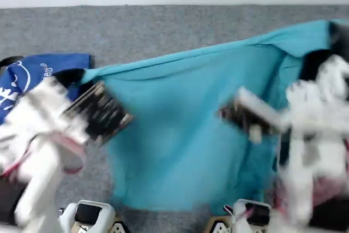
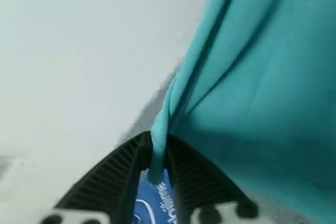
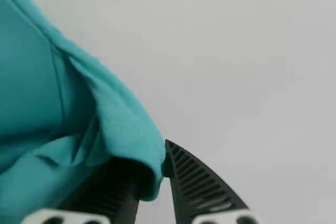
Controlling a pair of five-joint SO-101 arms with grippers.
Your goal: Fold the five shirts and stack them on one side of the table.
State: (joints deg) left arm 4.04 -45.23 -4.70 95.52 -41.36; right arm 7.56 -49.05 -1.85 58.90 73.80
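- My left pincer [image 2: 153,148] pinches 1 top edge of the teal shirt [image 1: 180,124]; my right pincer [image 3: 151,163] nips another, the cloth hanging spread between and below them.
- Soft, light and floppy, I judge; corners or seams hold best.

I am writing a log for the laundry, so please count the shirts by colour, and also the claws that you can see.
teal shirt: 1
blue shirt: 1
claws: 2, the left claw and the right claw, each shut on the teal shirt
Total: 4
A pinkish blur by the right arm's base is too unclear to count.
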